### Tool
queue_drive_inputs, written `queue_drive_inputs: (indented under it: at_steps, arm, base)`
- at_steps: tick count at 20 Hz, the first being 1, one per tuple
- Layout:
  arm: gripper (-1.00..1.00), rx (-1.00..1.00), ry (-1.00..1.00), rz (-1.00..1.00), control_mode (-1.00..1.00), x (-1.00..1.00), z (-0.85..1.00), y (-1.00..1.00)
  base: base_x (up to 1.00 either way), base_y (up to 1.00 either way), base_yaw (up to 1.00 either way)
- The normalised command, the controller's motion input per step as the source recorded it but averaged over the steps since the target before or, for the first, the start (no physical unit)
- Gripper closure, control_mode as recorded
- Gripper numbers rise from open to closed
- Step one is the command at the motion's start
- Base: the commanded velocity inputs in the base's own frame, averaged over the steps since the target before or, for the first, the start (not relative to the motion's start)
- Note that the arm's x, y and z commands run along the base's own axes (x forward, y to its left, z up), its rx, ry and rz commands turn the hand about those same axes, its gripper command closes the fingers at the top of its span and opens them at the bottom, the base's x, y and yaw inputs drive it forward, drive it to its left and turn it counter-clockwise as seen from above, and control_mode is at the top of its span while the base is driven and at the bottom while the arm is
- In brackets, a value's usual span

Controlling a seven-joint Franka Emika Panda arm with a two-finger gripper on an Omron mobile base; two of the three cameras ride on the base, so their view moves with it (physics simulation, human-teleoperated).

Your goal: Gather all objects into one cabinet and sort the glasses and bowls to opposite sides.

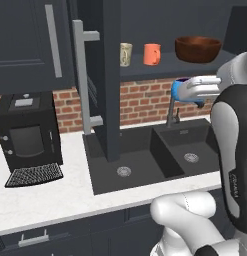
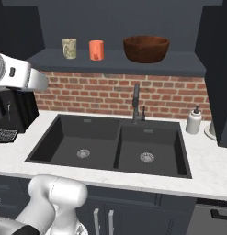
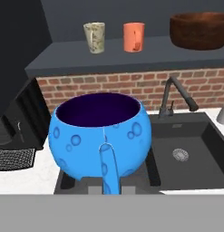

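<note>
Here the arm (image 1: 234,165) rises from its base, bends at a tall elbow and reaches its white hand level over the sink (image 1: 160,155), toward the brick wall. The gripper (image 1: 187,92) is closed on the blue mug (image 3: 100,135), which it holds upright in the air above the sink, near the faucet (image 1: 171,107) and below the shelf; its fingertips are hidden behind the mug in the hand view, where the mug's dark inside and a blue handle-like strip on its near side show. In the left base view just a blue edge of the mug (image 1: 179,90) peeks out past the hand.

Beyond the sink, up in the open cabinet (image 1: 107,75), the shelf (image 2: 119,62) carries the rest, well apart from the mug: the beige tumbler (image 2: 69,48) farthest left, the orange tumbler (image 2: 96,49) just beside it, and the brown bowl (image 2: 146,48) to the right, above the faucet.
</note>
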Motion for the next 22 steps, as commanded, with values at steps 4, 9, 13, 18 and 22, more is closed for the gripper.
queue_drive_inputs:
  at_steps: [4, 9, 13, 18, 22]
  arm:
    - [1.00, 0.01, 0.00, 0.12, -1.00, 0.75, 0.00, 0.39]
    - [1.00, 0.05, 0.02, 0.13, -1.00, 0.92, 0.00, 0.01]
    - [1.00, 0.01, 0.00, 0.10, -1.00, 0.86, 0.00, 0.08]
    - [1.00, 0.00, 0.00, 0.02, -1.00, 0.64, 0.00, 0.34]
    - [1.00, 0.00, 0.00, 0.01, -1.00, 0.68, -0.06, 0.45]
  base:
    - [0.00, 0.00, 0.00]
    - [0.00, 0.00, 0.00]
    - [0.00, 0.00, 0.00]
    - [0.00, 0.00, 0.00]
    - [0.00, 0.00, 0.00]
